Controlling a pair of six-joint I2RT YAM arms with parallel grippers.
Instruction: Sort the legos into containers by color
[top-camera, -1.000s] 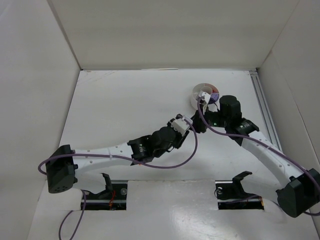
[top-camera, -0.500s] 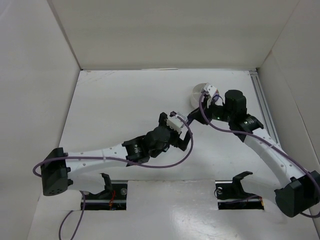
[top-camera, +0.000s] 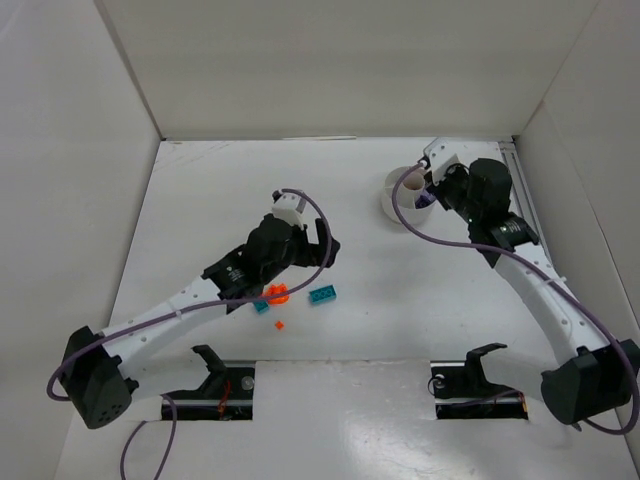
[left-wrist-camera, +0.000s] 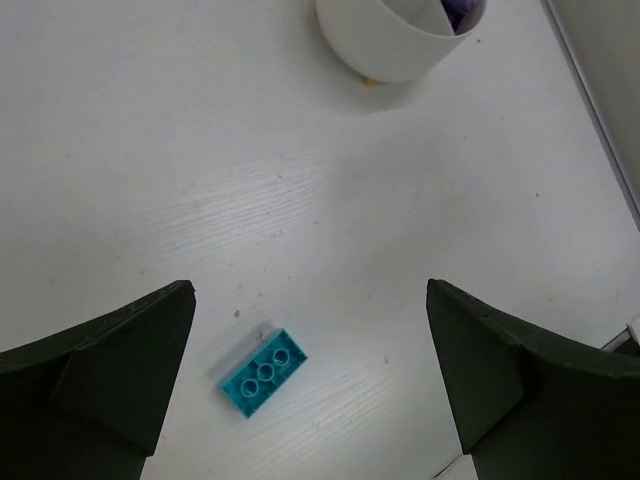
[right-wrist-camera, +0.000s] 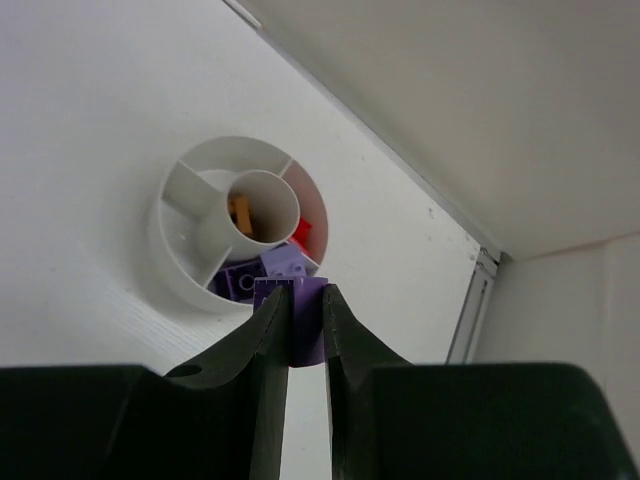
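The right claw (right-wrist-camera: 303, 298) pinches a purple brick (right-wrist-camera: 306, 330) between its fingertips. In the wrist view the brick hangs over the near rim of the dish (right-wrist-camera: 178, 200), in line with the wedge that holds more purple bricks (right-wrist-camera: 258, 275). The next wedge holds a red piece (right-wrist-camera: 304, 233), and the central ring holds an orange piece (right-wrist-camera: 240, 216). The dish stands near the far right corner of the table (top-camera: 200, 200).

The left claw (left-wrist-camera: 310, 345) is spread wide above the table, with nothing in it. A teal brick (left-wrist-camera: 263, 372) lies flat between the two fingers, apart from both, with three round marks on its upper face. From above, this brick is left of the table's middle, toward the near edge. Just left of it lie an orange brick (top-camera: 277, 293) and a small teal bit (top-camera: 261, 306), both at the edge of the left arm. A tiny orange bit (top-camera: 280, 325) lies nearer the near edge.
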